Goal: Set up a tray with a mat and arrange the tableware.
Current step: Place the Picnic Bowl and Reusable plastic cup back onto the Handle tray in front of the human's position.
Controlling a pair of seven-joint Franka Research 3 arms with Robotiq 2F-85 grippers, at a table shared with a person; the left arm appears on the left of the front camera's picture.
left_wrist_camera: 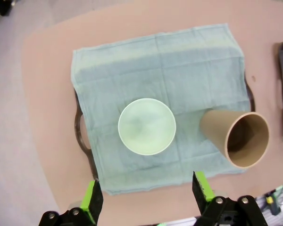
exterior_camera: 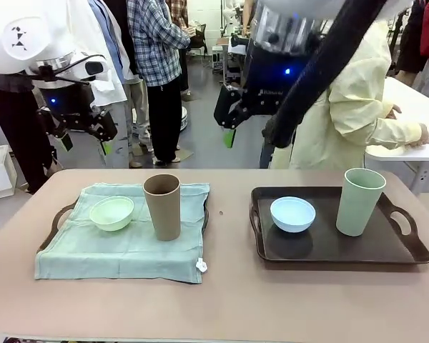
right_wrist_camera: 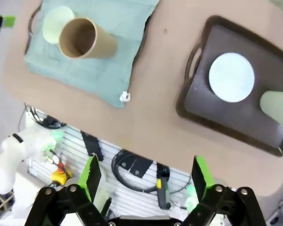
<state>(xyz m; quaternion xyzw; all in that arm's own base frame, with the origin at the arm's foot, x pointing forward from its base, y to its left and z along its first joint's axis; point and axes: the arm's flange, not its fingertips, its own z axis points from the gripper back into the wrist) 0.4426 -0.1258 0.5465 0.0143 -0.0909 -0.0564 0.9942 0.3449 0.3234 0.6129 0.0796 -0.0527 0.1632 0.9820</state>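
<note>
I see the left gripper (left_wrist_camera: 146, 190) and right gripper (right_wrist_camera: 146, 167) aloft, fingers (left_wrist_camera: 92, 197) spread wide, empty. The mint bowl (exterior_camera: 111, 212) and brown cup (exterior_camera: 162, 206) stand on the mat (exterior_camera: 121, 250), seemingly over a tray; the blue bowl (exterior_camera: 293, 214) and pale green cup (exterior_camera: 360, 201) stand on the bare tray (exterior_camera: 329, 246).

On the tabletop (exterior_camera: 272, 304), a mat (exterior_camera: 121, 250) covers the first tray (exterior_camera: 55, 223). On the mat, the first bowl (exterior_camera: 111, 212) sits left of the first cup (exterior_camera: 162, 207). Right of the mat lies the second tray (exterior_camera: 322, 247), bearing the second bowl (exterior_camera: 293, 214) left of the second cup (exterior_camera: 360, 201).
</note>
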